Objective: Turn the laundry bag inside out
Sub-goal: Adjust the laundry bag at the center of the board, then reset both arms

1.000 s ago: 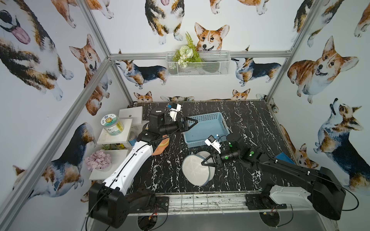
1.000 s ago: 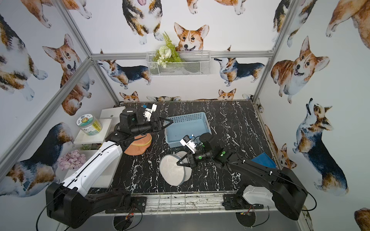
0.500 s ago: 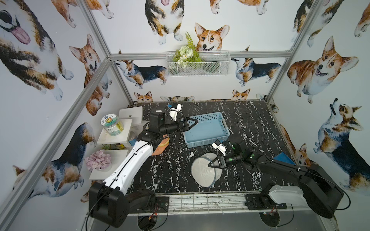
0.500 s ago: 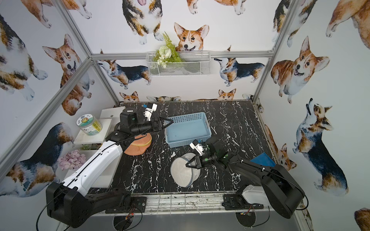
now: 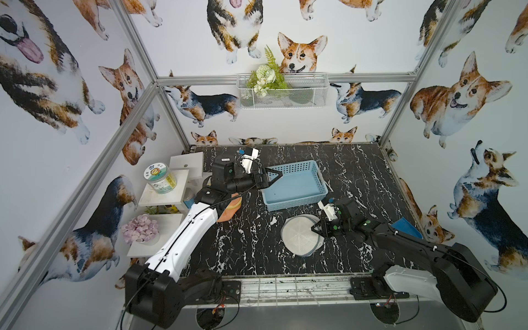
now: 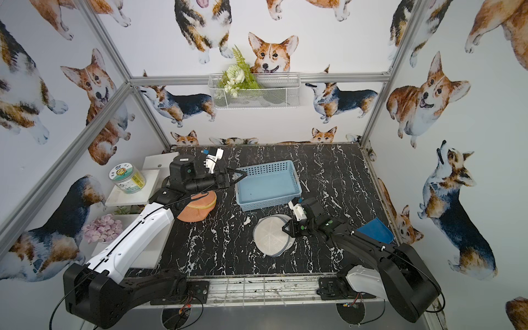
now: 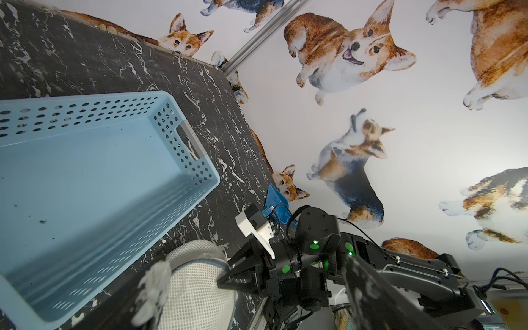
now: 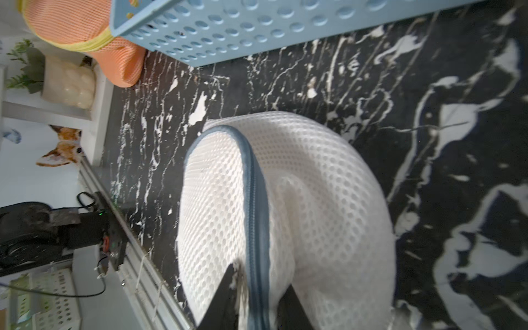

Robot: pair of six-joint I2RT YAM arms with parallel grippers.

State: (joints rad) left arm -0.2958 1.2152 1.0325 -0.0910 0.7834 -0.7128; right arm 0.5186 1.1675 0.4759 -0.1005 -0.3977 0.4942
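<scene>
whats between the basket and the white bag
Nothing, just a bare strip of table between basket and white bag; the right wrist view shows it.

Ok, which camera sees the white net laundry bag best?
The right wrist view: the white mesh laundry bag fills it, grey-blue zip sharp. Both top views show it small; the left wrist view only part.

The white laundry bag [image 6: 270,237] lies on the black table [image 6: 217,251] near the blue basket [image 6: 267,203], with the right gripper [image 6: 286,229] at its edge.
</scene>
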